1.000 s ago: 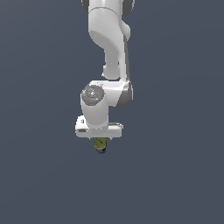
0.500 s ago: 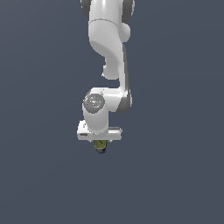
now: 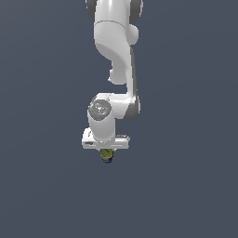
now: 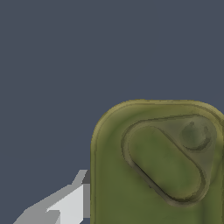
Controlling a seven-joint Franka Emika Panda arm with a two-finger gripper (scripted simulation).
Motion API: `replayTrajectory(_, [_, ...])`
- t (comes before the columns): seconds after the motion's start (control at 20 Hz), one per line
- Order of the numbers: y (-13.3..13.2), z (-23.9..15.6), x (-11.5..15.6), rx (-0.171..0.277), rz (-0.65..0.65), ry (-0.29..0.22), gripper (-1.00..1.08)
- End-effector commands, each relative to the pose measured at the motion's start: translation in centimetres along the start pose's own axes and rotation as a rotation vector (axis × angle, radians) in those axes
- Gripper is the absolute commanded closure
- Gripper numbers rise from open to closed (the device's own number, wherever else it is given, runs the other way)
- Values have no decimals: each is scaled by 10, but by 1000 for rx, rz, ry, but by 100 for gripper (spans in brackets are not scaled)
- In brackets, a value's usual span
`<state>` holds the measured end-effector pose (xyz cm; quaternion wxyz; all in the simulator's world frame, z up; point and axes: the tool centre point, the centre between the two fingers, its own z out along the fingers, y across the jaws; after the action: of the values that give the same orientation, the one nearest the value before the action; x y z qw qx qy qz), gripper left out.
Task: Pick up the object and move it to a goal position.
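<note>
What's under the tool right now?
A small olive-green oblong can with a dark blue end pokes out below the white tool. Its upper part is hidden by the tool body. The wrist view shows its olive pull-tab top filling the lower right of the frame; the fingers' contact is covered.

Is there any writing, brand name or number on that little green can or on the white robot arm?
None can be read.
The object: its olive end shows only an embossed tab shape, no letters.
The arm and gripper: plain white; the round joint cap has faint coloured specks, too blurred to read.
</note>
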<state>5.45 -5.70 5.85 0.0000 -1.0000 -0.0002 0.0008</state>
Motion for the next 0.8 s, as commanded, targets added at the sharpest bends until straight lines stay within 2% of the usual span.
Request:
replayTrajectory(0.0, [0,0,0,0,0,0,108])
replayTrajectory(0.35, [-19,-6,8,0,0,0,108])
replayTrajectory(0.75, [-75,-23,32,0,0,0,108])
